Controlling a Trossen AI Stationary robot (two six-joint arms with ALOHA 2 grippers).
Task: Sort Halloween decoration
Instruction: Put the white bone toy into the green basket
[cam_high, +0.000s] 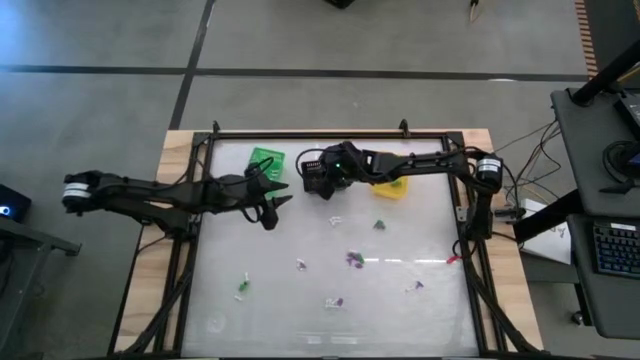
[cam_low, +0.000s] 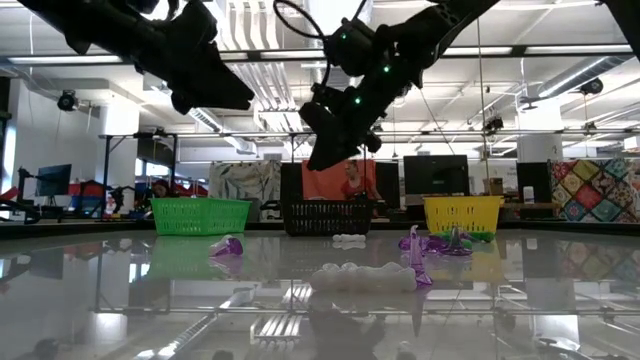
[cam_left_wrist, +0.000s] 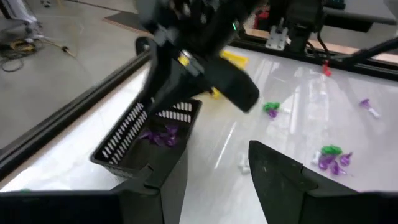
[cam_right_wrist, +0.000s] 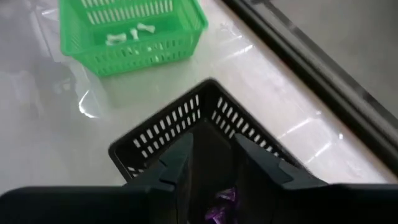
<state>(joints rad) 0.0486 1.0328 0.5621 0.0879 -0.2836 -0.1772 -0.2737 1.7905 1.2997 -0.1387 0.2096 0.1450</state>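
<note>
Small white, purple and green trinkets lie scattered on the white tabletop, such as a purple cluster (cam_high: 353, 260) and a white one (cam_high: 335, 218). My right gripper (cam_right_wrist: 214, 168) hangs open just above the black basket (cam_right_wrist: 168, 124) at the far middle. Purple trinkets (cam_left_wrist: 160, 135) lie inside that basket. My left gripper (cam_left_wrist: 214, 180) hovers open above the table, left of the black basket, with nothing between its fingers. White trinkets (cam_right_wrist: 134, 34) lie in the green basket (cam_high: 266, 161).
A yellow basket (cam_high: 392, 189) stands to the right of the black one along the far edge. A black frame rail (cam_high: 330, 135) borders the table. The near half of the tabletop holds only loose trinkets, such as a green and white one (cam_high: 243, 287).
</note>
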